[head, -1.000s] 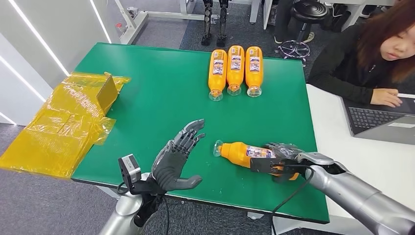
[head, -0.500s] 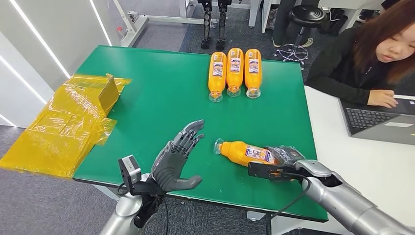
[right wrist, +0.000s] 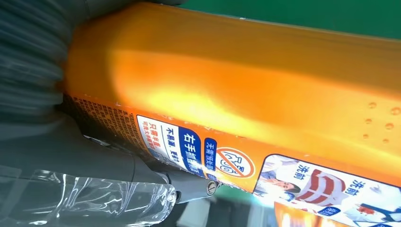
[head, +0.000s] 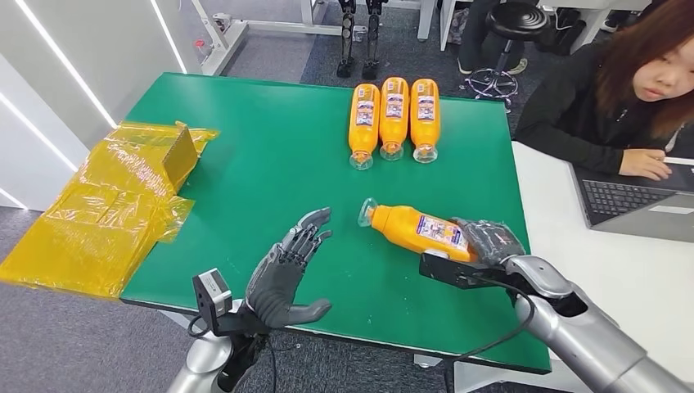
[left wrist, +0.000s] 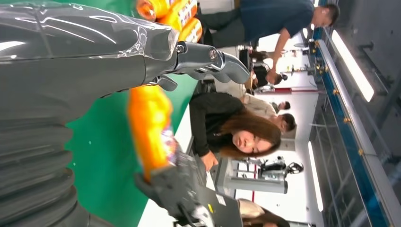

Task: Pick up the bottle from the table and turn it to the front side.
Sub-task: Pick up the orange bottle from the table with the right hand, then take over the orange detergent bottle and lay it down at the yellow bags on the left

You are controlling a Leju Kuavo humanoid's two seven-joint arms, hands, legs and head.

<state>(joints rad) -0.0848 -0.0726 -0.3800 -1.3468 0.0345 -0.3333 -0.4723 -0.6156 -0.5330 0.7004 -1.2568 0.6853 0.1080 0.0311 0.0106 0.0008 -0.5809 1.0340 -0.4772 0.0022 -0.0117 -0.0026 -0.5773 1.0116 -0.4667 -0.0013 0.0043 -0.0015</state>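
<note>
Green-topped bench [head: 270, 155] in a workshop, white desk just beside it on the right. The orange bottle [head: 413, 230] lies on its side in the right robot hand [head: 488, 241], base end gripped, clear cap pointing toward the bench middle; it looks raised a little off the green, though I cannot be sure. Label partly up. Step in hand, as I judge it: pick-up made, turn to the front side not yet finished. Next move calls for rolling the bottle about its long axis with a firm hold on the slick body. Left robot hand [head: 286, 274] hovers near, fingers spread, holding nothing. Three more bottles [head: 393, 116] lie side by side at the far edge, close together. Yellow wrapping [head: 106, 205] hangs off the left edge. A person [head: 622, 90] sits at a laptop [head: 630, 201], clear of the work.
</note>
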